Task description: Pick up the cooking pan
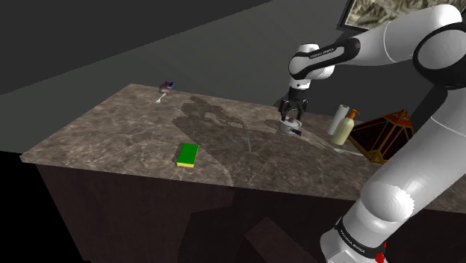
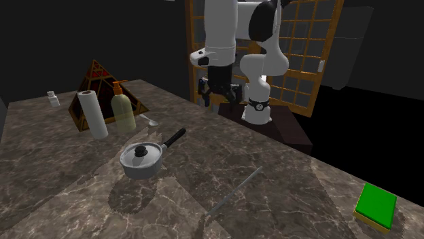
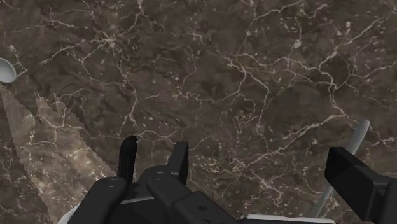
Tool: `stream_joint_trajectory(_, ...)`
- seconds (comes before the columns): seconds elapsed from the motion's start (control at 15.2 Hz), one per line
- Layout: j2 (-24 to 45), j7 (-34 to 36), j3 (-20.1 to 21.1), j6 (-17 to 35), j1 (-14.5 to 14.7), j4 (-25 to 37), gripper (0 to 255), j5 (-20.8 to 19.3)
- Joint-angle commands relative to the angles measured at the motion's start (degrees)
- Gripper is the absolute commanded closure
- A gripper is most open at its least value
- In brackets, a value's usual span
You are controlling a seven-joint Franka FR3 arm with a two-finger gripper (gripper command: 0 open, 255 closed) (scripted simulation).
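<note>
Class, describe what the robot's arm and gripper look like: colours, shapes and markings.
The arm is white, built of rounded links with dark joint bands, some bearing small white lettering. Its gripper is all black and two-fingered.

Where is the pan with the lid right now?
In the second exterior view the lidded pan sits on the counter, left of the middle, just in front of the soap bottle and the paper towel roll.
</note>
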Motion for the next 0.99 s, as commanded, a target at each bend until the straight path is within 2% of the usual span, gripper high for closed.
stream_joint_trajectory(0.0, 3.5, 0.1, -1.0, 1.2, -0.9, 2.4, 0, 0.2)
stream_joint_trajectory(0.46, 16.3, 0.0, -3.8, 4.0, -4.5, 12.4, 0, 2.2)
stream_joint_trajectory(0.92, 29.3, 0.0, -5.7, 4.3, -9.1, 25.0, 0, 5.2)
